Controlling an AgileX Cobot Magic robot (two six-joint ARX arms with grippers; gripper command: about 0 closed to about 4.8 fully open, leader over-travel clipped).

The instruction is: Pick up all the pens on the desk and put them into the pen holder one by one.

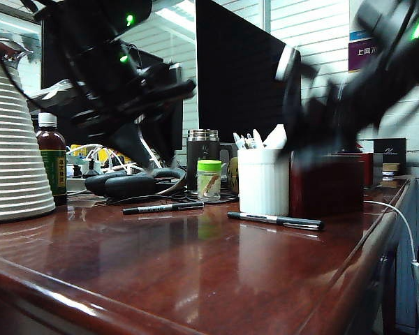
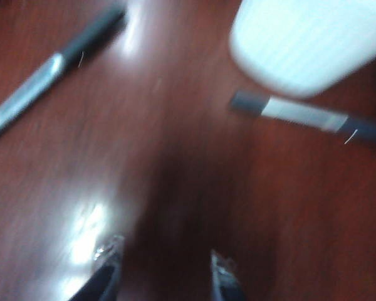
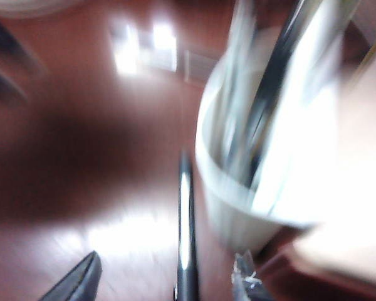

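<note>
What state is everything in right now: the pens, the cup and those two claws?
pen holder: upright, already holding pens
thin black marker: lying on desk
second pen: lying on the desk before the holder
left gripper: open, empty
right gripper: open, empty

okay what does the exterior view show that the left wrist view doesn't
Only the exterior view shows the green-capped jar, the thermos mug, the brown bottle and the pen holder's contents. Only the left wrist view shows the left end effector up close, jaws apart and empty above the bare desk. Both show the white pen holder and two pens lying on the desk.
</note>
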